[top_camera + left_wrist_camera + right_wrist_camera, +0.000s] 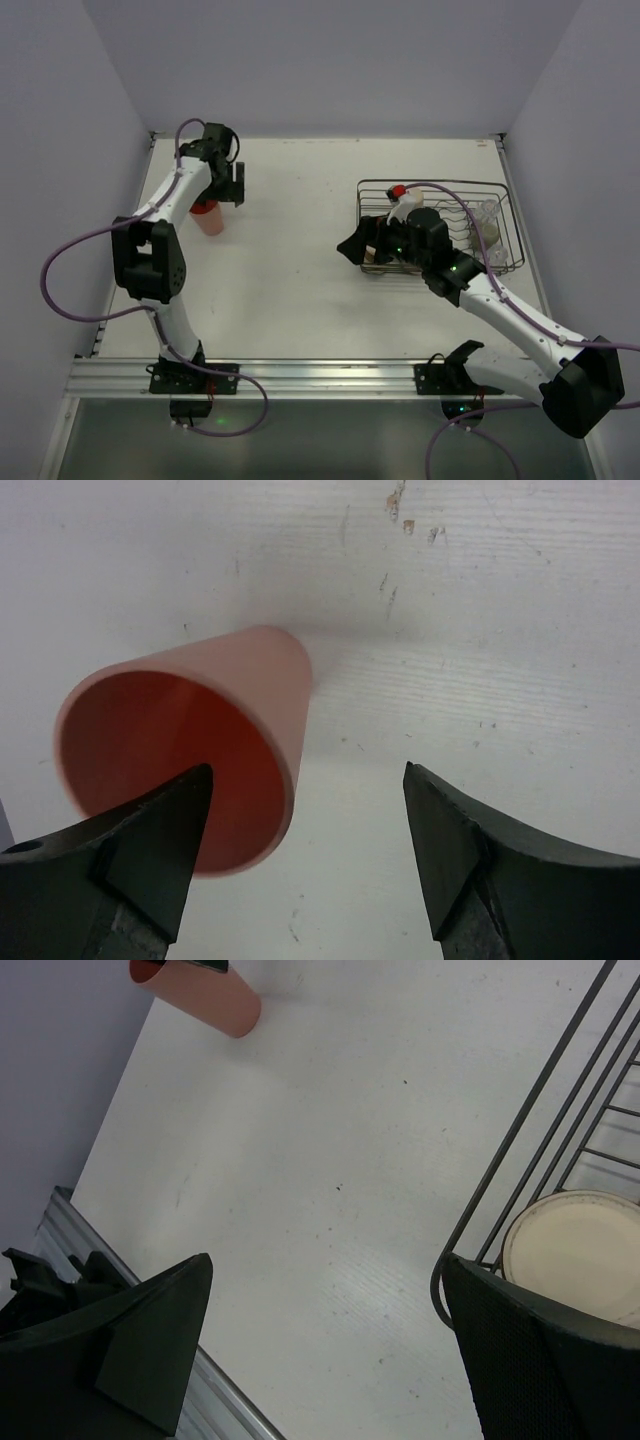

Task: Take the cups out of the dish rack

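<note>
A salmon-orange cup [210, 220] stands upright on the table at the far left. My left gripper [230, 188] hovers just above it, open. In the left wrist view the cup [190, 750] sits under the left finger [150, 850], and nothing is held between the jaws of the gripper [308, 770]. The dark wire dish rack [500, 195] stands at the right. My right gripper [356, 246] is open and empty at the rack's near-left corner [520, 1130]. A beige cup [585, 1255] sits inside the rack beside the right finger [540, 1360]. A clear cup [488, 213] stands in the rack's far right part.
White walls close the table at the left, back and right. An aluminium rail [300, 378] runs along the near edge. The salmon-orange cup also shows far off in the right wrist view [200, 992]. Purple cables loop beside both arms.
</note>
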